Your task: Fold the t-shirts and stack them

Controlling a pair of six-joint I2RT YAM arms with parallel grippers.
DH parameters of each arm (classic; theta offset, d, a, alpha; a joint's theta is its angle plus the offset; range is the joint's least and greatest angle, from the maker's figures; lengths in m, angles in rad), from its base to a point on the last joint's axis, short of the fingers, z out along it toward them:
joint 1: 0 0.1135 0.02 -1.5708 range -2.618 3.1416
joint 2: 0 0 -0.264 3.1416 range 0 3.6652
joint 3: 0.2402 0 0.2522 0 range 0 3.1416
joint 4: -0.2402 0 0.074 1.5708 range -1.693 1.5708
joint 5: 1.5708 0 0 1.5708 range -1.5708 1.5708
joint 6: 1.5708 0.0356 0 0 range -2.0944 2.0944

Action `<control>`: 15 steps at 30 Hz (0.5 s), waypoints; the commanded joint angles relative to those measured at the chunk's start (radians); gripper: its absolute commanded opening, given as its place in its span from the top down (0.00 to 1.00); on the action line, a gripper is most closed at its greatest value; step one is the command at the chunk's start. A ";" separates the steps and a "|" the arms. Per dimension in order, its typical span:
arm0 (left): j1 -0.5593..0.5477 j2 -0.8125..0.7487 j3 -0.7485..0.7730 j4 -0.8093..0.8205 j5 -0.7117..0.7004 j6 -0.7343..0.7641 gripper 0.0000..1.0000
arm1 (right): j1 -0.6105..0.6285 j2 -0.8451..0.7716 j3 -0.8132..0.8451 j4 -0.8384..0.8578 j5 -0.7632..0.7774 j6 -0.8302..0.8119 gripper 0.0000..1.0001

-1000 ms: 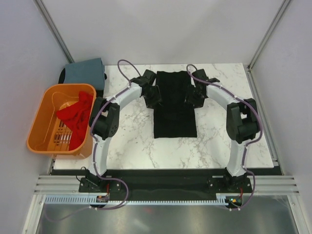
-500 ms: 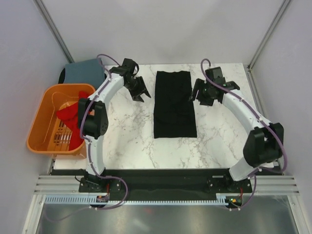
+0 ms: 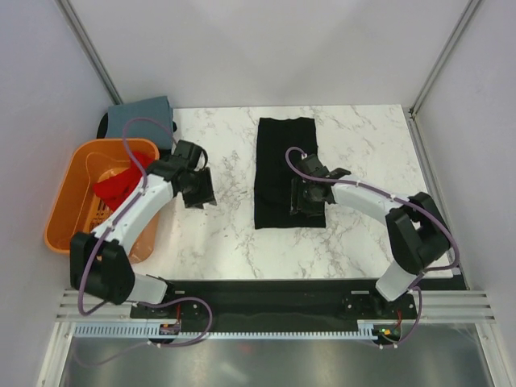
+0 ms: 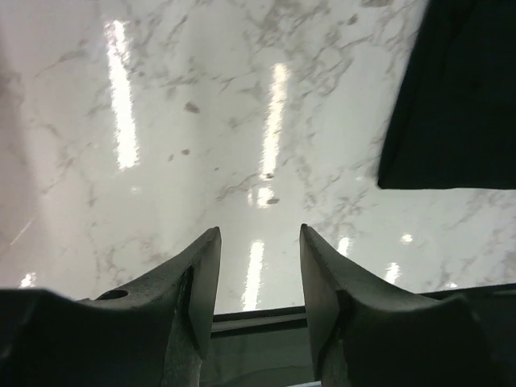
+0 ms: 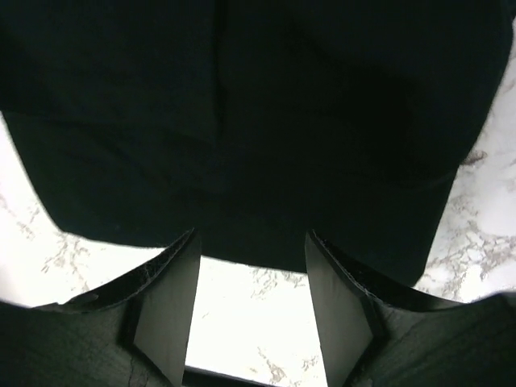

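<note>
A black t-shirt lies folded into a long strip on the marble table. It also shows in the right wrist view and at the upper right of the left wrist view. My right gripper is open and empty, over the shirt's near right part; its jaws frame the near hem. My left gripper is open and empty over bare marble, left of the shirt. A red t-shirt hangs in the orange basket. A folded grey-blue t-shirt lies at the back left.
The orange basket stands on the table at its left edge. Grey walls close in the back and sides. A black rail runs along the table's near edge.
Both arms have pulled back from the shirt's far end toward the near side. The left gripper swung out left onto bare marble; the right moved onto the shirt's near right part. The shirt has not moved.
</note>
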 commanded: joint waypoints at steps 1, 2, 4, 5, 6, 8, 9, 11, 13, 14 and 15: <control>0.005 -0.089 -0.121 0.049 -0.163 0.096 0.49 | 0.008 0.065 0.084 0.040 0.053 -0.012 0.39; 0.005 -0.121 -0.170 0.076 -0.172 0.105 0.50 | 0.011 0.082 0.094 0.036 0.069 -0.016 0.39; 0.003 -0.151 -0.210 0.102 -0.183 0.111 0.50 | 0.012 0.123 0.113 0.028 0.078 -0.023 0.39; 0.005 -0.157 -0.219 0.107 -0.182 0.114 0.50 | 0.012 0.137 0.131 0.025 0.086 -0.026 0.39; 0.003 -0.163 -0.216 0.107 -0.177 0.116 0.50 | 0.011 0.150 0.139 0.023 0.098 -0.027 0.39; 0.003 -0.168 -0.213 0.115 -0.165 0.119 0.50 | 0.012 0.185 0.176 0.010 0.115 -0.035 0.40; 0.005 -0.168 -0.211 0.116 -0.163 0.120 0.50 | 0.012 0.196 0.191 0.003 0.130 -0.041 0.40; 0.003 -0.166 -0.214 0.116 -0.162 0.122 0.51 | 0.009 0.231 0.239 -0.018 0.150 -0.056 0.40; 0.003 -0.168 -0.215 0.115 -0.154 0.123 0.51 | 0.011 0.268 0.292 -0.041 0.181 -0.073 0.40; 0.003 -0.168 -0.216 0.115 -0.156 0.123 0.51 | 0.009 0.281 0.314 -0.052 0.190 -0.078 0.40; 0.003 -0.174 -0.218 0.116 -0.160 0.123 0.51 | 0.003 0.306 0.337 -0.072 0.196 -0.085 0.40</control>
